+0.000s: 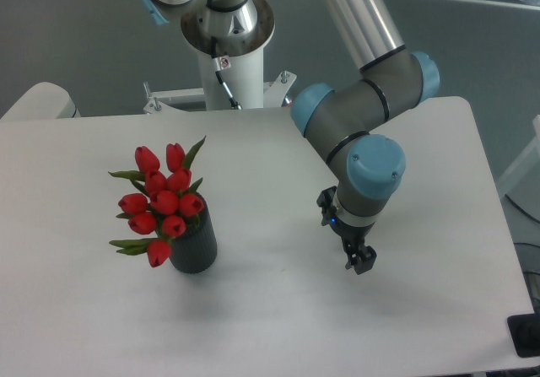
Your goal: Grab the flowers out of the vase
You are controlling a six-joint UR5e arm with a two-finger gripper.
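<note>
A tight bunch of red tulip buds, the flowers [160,201], stands in the vase [193,242] on the left half of a white table [253,326], the buds leaning up and to the left with pointed green leaves poking out around them. The buds look smooth, plump and oval, slightly glossy. The vase is a short, dark grey-black cylinder with a matte, finely textured side; its round mouth is mostly hidden behind the blooms. The table is a flat, pale surface with rounded corners. Well apart from the vase, toward the right, the gripper [361,261] hangs just above the tabletop, pointing down, holding nothing. It is small and dark in this view, and its two fingers are apart. Above it rises the robot arm [363,115], smooth grey metal tubes joined by rounded elbows with light blue caps, reaching back to a white base post [224,65] behind the table. As a judgement, the task has not begun: the flowers remain seated in the vase, so approach, grasp and lift are all left.
</note>
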